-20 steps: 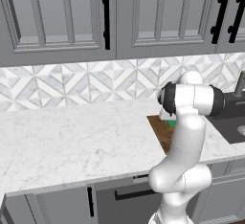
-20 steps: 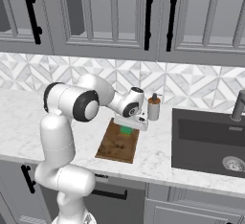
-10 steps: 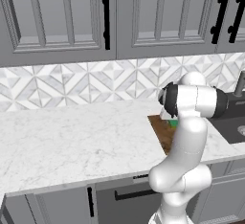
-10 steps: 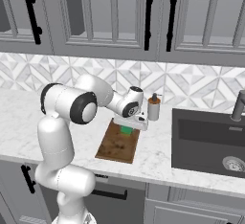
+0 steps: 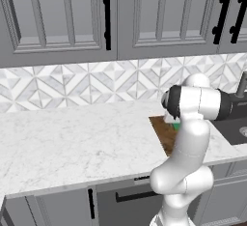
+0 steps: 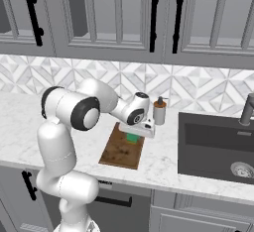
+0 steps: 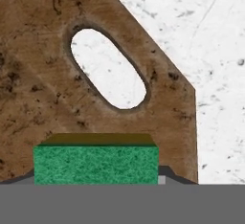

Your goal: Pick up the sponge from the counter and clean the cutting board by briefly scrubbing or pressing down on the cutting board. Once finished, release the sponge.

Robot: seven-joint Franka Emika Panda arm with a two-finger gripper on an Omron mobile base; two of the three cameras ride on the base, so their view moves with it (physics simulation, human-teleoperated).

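The green-topped sponge (image 7: pixel 95 163) sits between my gripper's (image 7: pixel 95 182) two dark finger tips, and the gripper is shut on it. It rests low over the dark brown cutting board (image 7: pixel 43 89), close to the board's oval handle slot (image 7: pixel 107 70). From the right base view the gripper (image 6: pixel 135 134) points down at the sponge (image 6: pixel 132 138) on the far end of the cutting board (image 6: pixel 119 151). In the left base view my own arm hides most of the hand. There, a bit of the sponge (image 5: pixel 176 125) and the cutting board (image 5: pixel 164 134) show on the white marble counter (image 5: pixel 72 143).
A light grey soap dispenser (image 6: pixel 159 111) with a brown top stands just behind the board's far right corner. A dark sink (image 6: pixel 218 146) with a faucet (image 6: pixel 246 109) lies to the right. Grey cabinets hang above the tiled wall. Bare counter (image 6: pixel 20 112) stretches left of the board.
The hand with the sponge has barely shifted over the board's far end. Nothing else has moved.
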